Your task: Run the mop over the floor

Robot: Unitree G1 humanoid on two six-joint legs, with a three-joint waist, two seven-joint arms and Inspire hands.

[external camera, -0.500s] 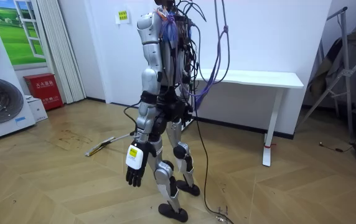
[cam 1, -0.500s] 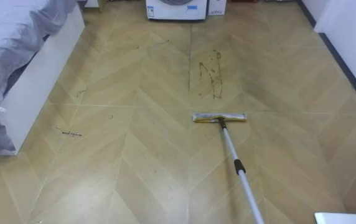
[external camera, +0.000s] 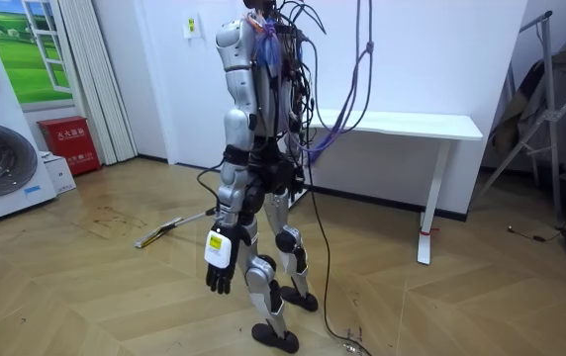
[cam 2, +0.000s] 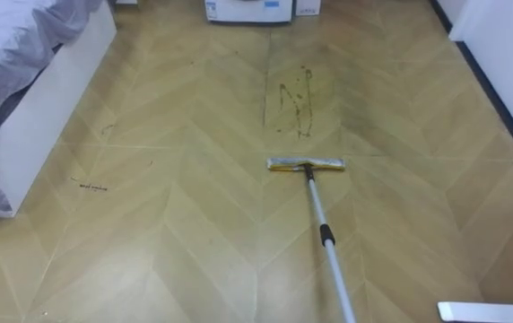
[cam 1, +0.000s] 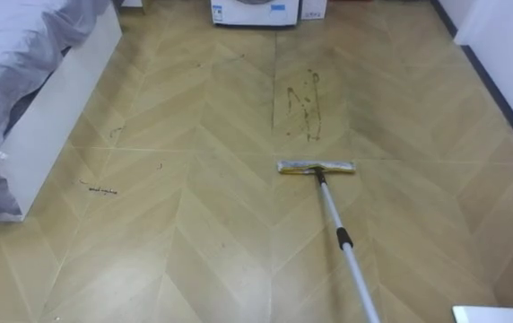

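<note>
A flat mop lies on the wooden floor in front of me. Its yellow-edged head is a little short of a patch of brown streaks. Its silver handle runs back toward me and off the lower edge. In the room view the mop lies on the floor ahead of my feet. I stand upright, and my left hand hangs by my thigh with relaxed fingers, holding nothing and well away from the mop.
A white bed with a grey cover borders the floor on my left. A washing machine stands at the far end and a dark skirting board on my right. A small dark scrap lies near the bed. A white table stands behind me.
My hanging left hand has swung slightly toward the room view's right. The eye view has shifted a little. The mop lies where it was.
</note>
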